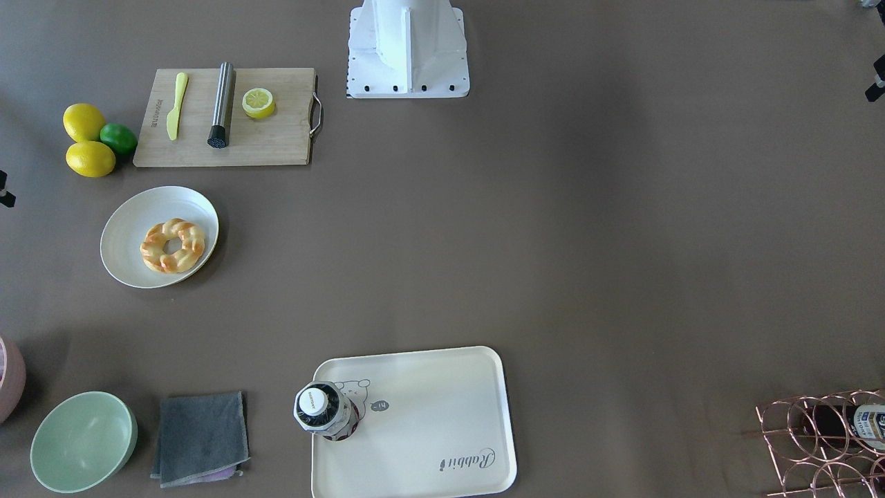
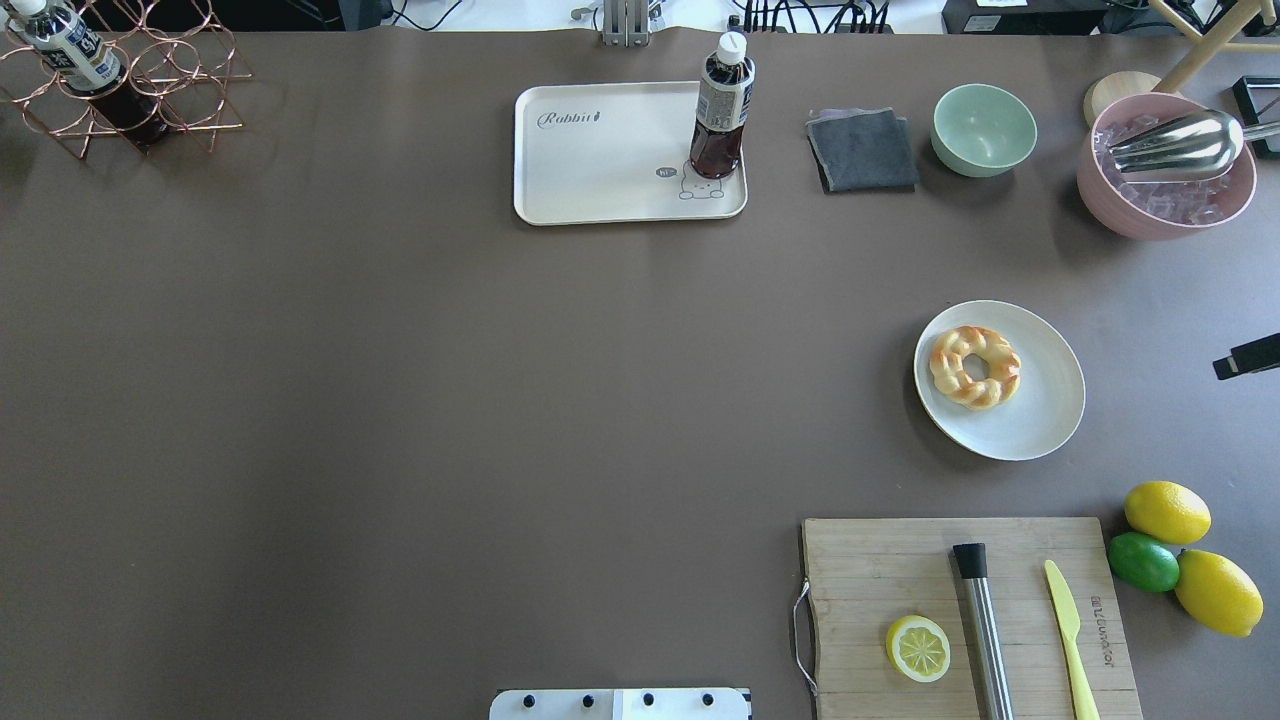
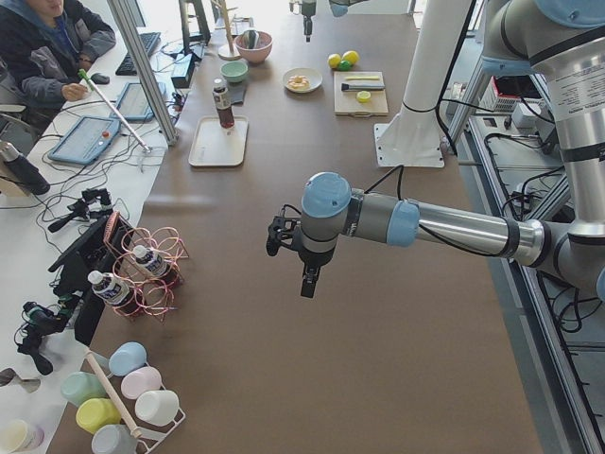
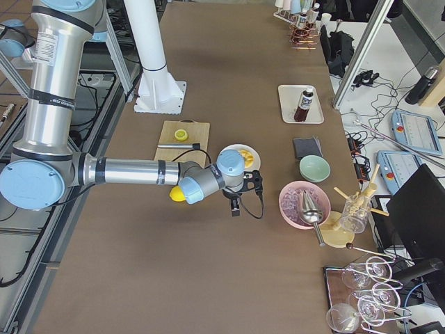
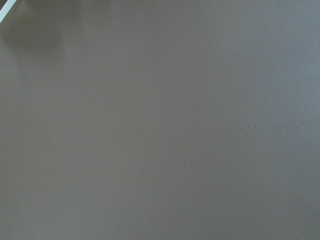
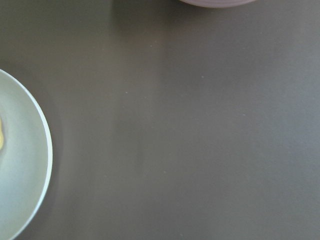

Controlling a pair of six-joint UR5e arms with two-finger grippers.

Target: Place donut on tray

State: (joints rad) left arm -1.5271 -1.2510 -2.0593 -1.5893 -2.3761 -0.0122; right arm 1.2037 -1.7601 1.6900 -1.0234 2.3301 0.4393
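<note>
You see the donut (image 2: 975,367) lying on the round white plate (image 2: 1050,420) at the right of the surface (image 2: 400,400), well apart from the tray (image 2: 600,170). A dark drink bottle (image 2: 722,105) stands upright in one corner of the tray. The right end effector (image 4: 236,207) appears to hang near the plate, and the left end effector (image 3: 307,281) hangs over bare surface. You cannot tell whether either is spread or pressed together.
</note>
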